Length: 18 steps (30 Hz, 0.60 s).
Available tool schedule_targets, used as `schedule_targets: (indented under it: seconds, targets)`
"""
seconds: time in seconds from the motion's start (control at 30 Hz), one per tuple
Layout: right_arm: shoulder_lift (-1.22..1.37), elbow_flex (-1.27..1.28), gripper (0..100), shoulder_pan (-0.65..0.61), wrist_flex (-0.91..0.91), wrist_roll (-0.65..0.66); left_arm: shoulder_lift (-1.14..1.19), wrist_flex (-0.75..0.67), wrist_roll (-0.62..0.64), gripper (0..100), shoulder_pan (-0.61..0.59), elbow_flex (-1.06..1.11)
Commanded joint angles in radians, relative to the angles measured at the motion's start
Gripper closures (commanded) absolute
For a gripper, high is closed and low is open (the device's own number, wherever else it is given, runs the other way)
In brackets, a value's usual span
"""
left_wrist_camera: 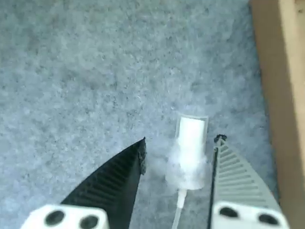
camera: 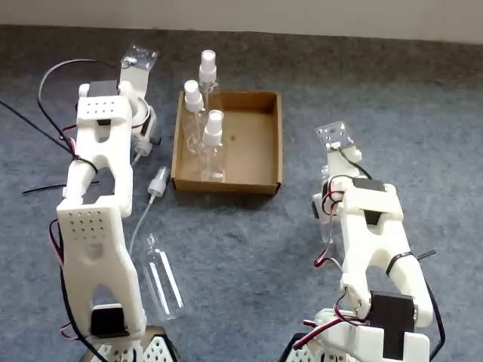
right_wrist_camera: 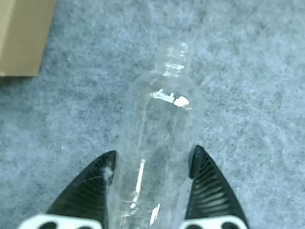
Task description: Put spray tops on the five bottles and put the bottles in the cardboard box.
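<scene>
A white spray top [left_wrist_camera: 190, 152] with its thin tube lies on the grey carpet between the fingers of my left gripper [left_wrist_camera: 181, 143]. That gripper is open, with a gap on the black finger's side. In the high view the spray top [camera: 157, 183] lies just left of the cardboard box [camera: 264, 143]. My right gripper [right_wrist_camera: 154, 152] is shut on a clear bottle [right_wrist_camera: 157, 143] without a top, its open neck pointing away. Two topped bottles [camera: 213, 143] stand in the box. A third topped bottle [camera: 207, 72] stands at the box's far edge. Another bare bottle [camera: 162, 283] lies beside the left arm [camera: 98, 151].
The box's cardboard wall [left_wrist_camera: 281, 95] runs close by the left gripper, and a box corner [right_wrist_camera: 24, 38] lies ahead of the right gripper. Black cables [camera: 45, 128] trail on the carpet at the far left. Open carpet lies between the right arm [camera: 370, 226] and the box.
</scene>
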Motion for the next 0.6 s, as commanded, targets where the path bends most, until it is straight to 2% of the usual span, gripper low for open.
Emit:
schedule_targets:
  seconds: [0.0,0.1,0.23,0.33,0.43,0.57]
  targets:
    - [0.004,0.001,94.7,0.007,-0.008,-0.006,0.028,0.000,-0.015,79,0.015,-0.050]
    - [0.004,0.001,94.6,0.007,-0.007,-0.006,0.058,0.000,-0.015,80,0.016,-0.051]
    - [0.004,0.001,94.6,0.007,-0.007,-0.008,0.061,0.000,-0.017,89,0.015,-0.051]
    - [0.004,0.001,94.6,0.007,-0.007,-0.006,0.061,0.011,-0.017,90,0.013,-0.093]
    - [0.004,0.001,94.6,0.007,0.001,-0.006,0.061,0.077,-0.015,91,-0.007,-0.166]
    - [0.002,-0.007,94.5,0.007,0.070,-0.005,0.061,0.229,-0.008,97,-0.042,-0.331]
